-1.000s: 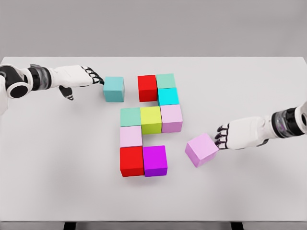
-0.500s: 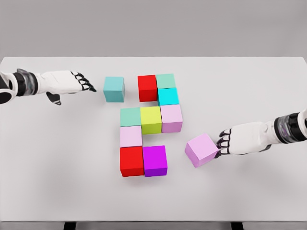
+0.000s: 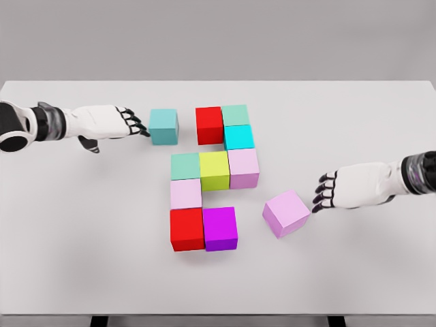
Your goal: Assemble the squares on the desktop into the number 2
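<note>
Right robot hand (image 3: pixel 325 192) beside skewed pink cube (image 3: pixel 287 213)

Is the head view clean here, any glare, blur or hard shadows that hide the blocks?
Head view: even, diffuse simulator lighting, no glare on the white table; only faint soft shadows under the blocks, for example beside the loose pink cube; all block edges are sharp, including the teal cube by the left hand; the right hand is crisp too, no motion blur; the grey backdrop is featureless.
</note>
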Available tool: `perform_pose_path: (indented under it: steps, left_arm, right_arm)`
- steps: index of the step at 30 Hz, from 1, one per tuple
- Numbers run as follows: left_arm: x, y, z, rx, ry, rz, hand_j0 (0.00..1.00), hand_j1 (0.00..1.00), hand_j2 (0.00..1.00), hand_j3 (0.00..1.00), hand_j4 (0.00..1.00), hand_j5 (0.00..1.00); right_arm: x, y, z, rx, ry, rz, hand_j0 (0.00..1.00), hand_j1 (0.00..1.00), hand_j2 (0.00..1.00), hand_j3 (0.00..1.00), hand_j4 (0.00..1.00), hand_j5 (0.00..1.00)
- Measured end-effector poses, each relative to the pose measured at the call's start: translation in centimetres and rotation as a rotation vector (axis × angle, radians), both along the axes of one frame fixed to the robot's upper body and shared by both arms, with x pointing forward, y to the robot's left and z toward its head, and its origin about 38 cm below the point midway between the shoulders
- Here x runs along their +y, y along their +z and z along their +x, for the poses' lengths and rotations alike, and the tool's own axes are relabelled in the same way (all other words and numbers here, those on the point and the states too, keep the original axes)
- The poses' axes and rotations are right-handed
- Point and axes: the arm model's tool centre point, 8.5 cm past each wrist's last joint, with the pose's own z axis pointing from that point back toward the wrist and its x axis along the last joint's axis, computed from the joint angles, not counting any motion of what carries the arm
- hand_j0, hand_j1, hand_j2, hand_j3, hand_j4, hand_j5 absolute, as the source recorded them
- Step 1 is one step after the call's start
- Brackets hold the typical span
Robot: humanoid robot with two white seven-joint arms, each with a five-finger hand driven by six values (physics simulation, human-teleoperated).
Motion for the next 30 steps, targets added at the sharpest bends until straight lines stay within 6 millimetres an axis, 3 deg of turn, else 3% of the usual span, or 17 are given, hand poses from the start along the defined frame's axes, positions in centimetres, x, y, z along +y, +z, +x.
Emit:
perform_pose_path:
  steps: [10, 20, 30]
  left_arm:
    - [-0.9, -0.2, 0.1, 0.002, -0.013, -0.007, 1.00, 1.00, 1.00, 1.00, 1.00, 1.00]
    - [0.9, 0.2, 1.3, -0.002, 0.049, 0.008, 1.00, 1.00, 1.00, 1.00, 1.00, 1.00]
    - [0.6, 0.1, 2.8, 0.005, 0.090, -0.006, 1.00, 1.00, 1.00, 1.00, 1.00, 1.00]
  right_arm:
    - [0.8, 0.4, -0.1, 0.016, 0.005, 0.043, 1.00, 1.00, 1.00, 1.00, 1.00, 1.00]
    - [1.5, 0.6, -0.5, 0.091, -0.013, 0.134, 1.00, 1.00, 1.00, 1.00, 1.00, 1.00]
    - [1.7, 0.3, -1.0, 0.149, -0.031, 0.185, 1.00, 1.00, 1.00, 1.00, 1.00, 1.00]
